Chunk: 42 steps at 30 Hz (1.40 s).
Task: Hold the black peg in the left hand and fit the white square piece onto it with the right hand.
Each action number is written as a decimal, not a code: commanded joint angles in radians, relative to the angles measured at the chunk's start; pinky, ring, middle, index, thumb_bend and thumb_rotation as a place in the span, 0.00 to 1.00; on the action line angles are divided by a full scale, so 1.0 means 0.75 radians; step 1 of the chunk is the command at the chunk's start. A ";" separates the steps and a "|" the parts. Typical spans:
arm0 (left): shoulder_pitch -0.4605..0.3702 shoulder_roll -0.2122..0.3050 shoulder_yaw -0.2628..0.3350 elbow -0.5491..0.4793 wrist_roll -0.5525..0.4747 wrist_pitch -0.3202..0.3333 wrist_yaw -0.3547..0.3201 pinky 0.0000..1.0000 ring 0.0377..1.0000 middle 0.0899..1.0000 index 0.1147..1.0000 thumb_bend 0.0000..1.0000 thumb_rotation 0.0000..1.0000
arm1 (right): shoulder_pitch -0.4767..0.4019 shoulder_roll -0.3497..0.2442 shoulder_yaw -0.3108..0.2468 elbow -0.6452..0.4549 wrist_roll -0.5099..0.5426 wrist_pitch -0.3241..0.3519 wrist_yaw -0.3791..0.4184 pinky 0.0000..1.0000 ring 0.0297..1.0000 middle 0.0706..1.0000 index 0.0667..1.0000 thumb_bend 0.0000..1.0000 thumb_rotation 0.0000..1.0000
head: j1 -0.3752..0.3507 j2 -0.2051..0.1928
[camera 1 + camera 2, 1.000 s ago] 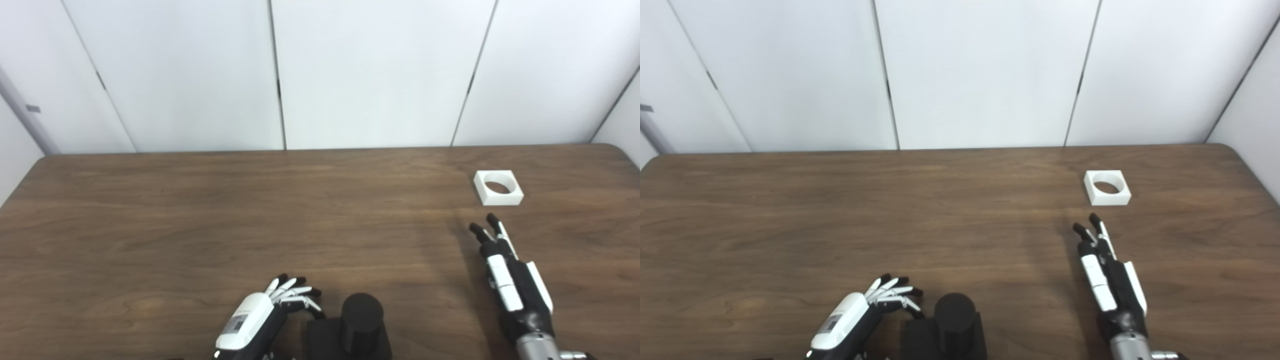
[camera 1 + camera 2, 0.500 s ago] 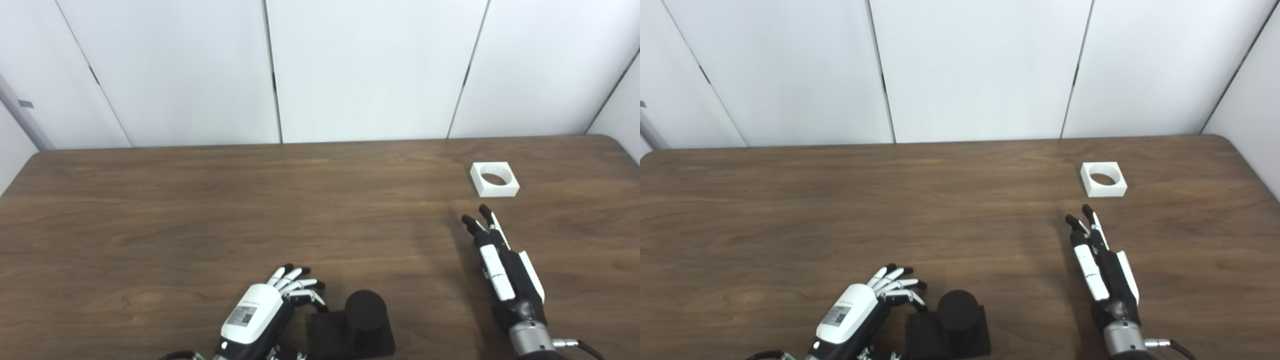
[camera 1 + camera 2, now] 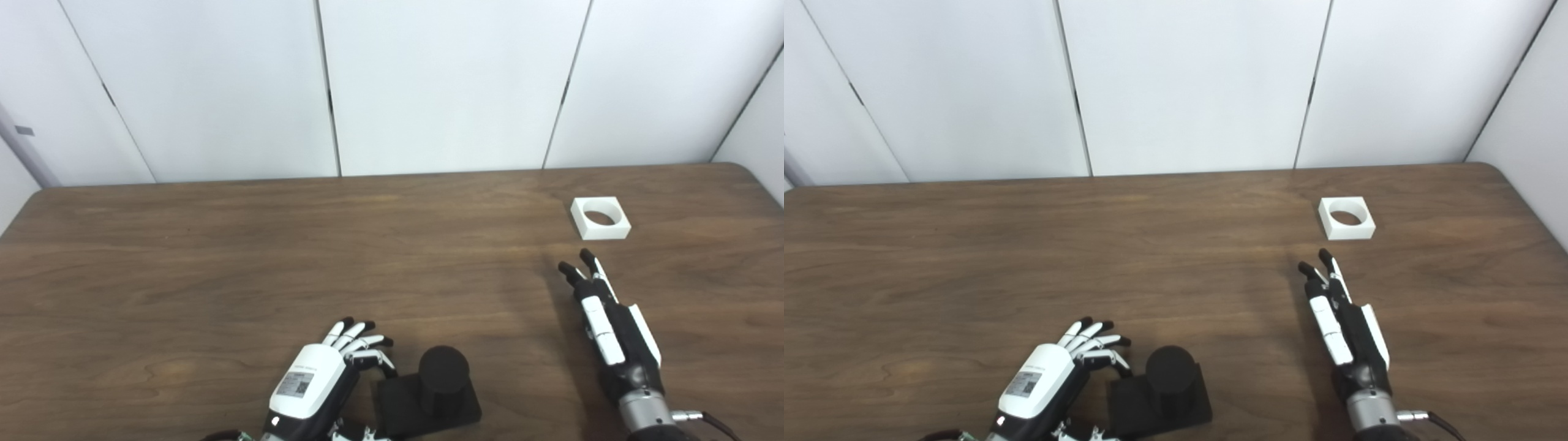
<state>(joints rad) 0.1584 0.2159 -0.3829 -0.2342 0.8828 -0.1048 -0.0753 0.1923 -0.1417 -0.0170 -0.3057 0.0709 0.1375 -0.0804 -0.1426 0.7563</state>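
Nothing is yet held: the black peg [image 3: 442, 383] stands on the desk [image 3: 245, 257] at the near edge, the left robot hand [image 3: 324, 376] just beside it, fingers spread. Beyond the peg, rightward, the right robot hand [image 3: 603, 312] lies released, short of the white square piece [image 3: 600, 217]. The left thumb shows at the bottom edge.

Left hand [image 3: 318, 383] runs off the bottom edge at the wrist; its thumb shows beside the black peg [image 3: 442, 383] base.
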 commanded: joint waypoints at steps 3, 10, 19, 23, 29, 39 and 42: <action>-0.020 0.015 0.037 0.068 0.077 0.093 -0.008 1.00 0.91 0.80 0.42 0.51 0.05 | -0.036 0.050 -0.009 -0.050 0.021 -0.005 0.009 1.00 0.97 0.91 1.00 0.64 0.86 | -0.012 -0.002; -0.028 0.017 0.063 0.063 0.067 0.107 -0.027 1.00 0.91 0.80 0.42 0.51 0.05 | -0.100 -0.068 -0.046 -0.155 -0.110 0.119 -0.010 0.99 0.94 0.90 0.95 0.63 0.55 | -0.118 -0.047; -0.026 0.023 0.079 0.055 0.058 0.097 -0.031 1.00 0.90 0.79 0.42 0.52 0.05 | -0.352 -0.554 -0.018 -0.191 -0.539 0.438 0.264 0.92 0.94 0.93 0.90 0.85 0.34 | -0.212 -0.098; -0.019 0.025 0.079 0.060 0.080 0.084 -0.006 1.00 0.88 0.78 0.42 0.52 0.05 | -0.455 -0.628 -0.037 -0.123 -0.598 0.442 0.395 0.89 0.95 0.95 0.90 0.89 0.27 | -0.230 -0.132; -0.015 0.042 0.095 0.066 0.099 0.105 -0.014 1.00 0.88 0.77 0.42 0.52 0.05 | -0.616 -0.668 0.041 0.030 -0.736 0.443 0.506 0.91 1.00 0.97 0.90 0.90 0.23 | -0.282 -0.172; -0.015 0.084 0.082 0.087 0.171 0.107 0.000 1.00 0.88 0.78 0.42 0.52 0.05 | -0.929 -0.715 0.228 0.362 -1.005 0.440 0.720 0.96 1.00 1.00 0.93 0.93 0.24 | -0.312 -0.212; -0.010 0.097 0.076 0.068 0.205 0.117 -0.008 1.00 0.88 0.78 0.42 0.52 0.05 | -0.986 -0.730 0.277 0.447 -1.042 0.437 0.743 0.97 1.00 1.00 0.93 0.93 0.24 | -0.322 -0.227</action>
<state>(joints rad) 0.1293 0.2313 -0.3411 -0.2146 0.9474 -0.0862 -0.0468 -0.4944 -0.6499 0.1863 0.0179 -0.6884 0.4695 0.4732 -0.3835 0.5860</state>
